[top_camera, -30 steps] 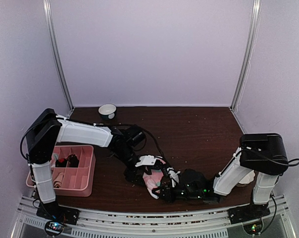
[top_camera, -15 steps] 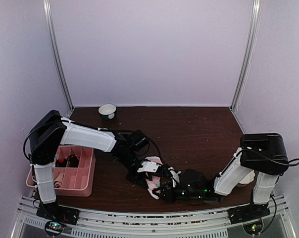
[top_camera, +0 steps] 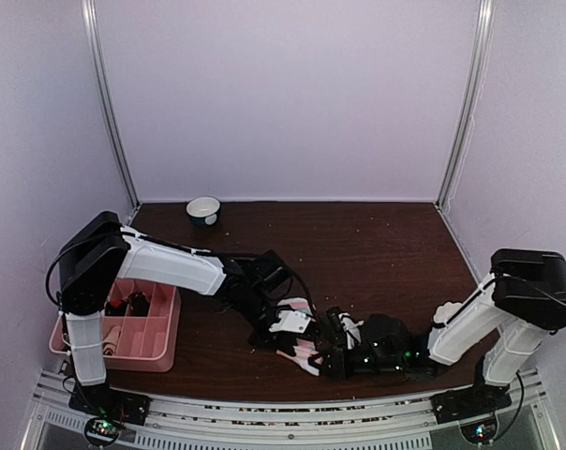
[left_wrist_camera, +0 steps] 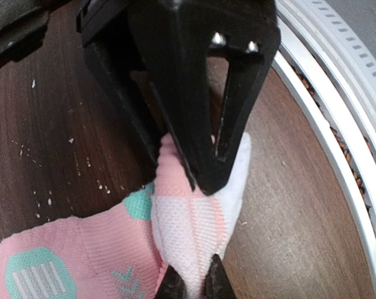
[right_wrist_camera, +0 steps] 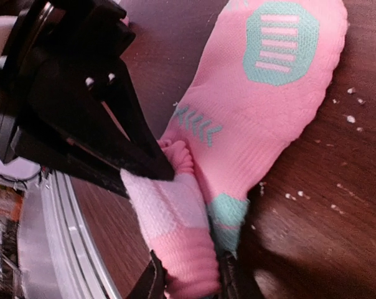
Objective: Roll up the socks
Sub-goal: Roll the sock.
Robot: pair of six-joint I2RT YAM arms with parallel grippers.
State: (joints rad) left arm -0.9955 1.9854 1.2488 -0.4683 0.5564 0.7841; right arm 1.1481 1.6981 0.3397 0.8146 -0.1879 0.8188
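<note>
The pink socks (top_camera: 303,353) with mint-green marks lie near the table's front edge, partly bunched. In the left wrist view my left gripper (left_wrist_camera: 193,288) is shut, pinching a pale pink fold of the socks (left_wrist_camera: 188,218) between its tips. The right gripper (left_wrist_camera: 200,93) looms black just beyond. In the right wrist view my right gripper (right_wrist_camera: 191,280) is opening around the ribbed pink cuff of the socks (right_wrist_camera: 263,112), one finger on each side. The left gripper (right_wrist_camera: 163,168) touches the same bundle from the upper left. From above, both grippers (top_camera: 288,328) (top_camera: 332,361) meet at the bundle.
A pink divided tray (top_camera: 163,328) with dark items inside stands at the front left beside the left arm's base. A small white bowl (top_camera: 203,209) sits at the back left. The metal rail (left_wrist_camera: 337,124) runs along the front edge, close to the socks.
My left gripper moved right and nearer, then closed on the sock fold. The right arm shifted right, and the bundle moved with it.
</note>
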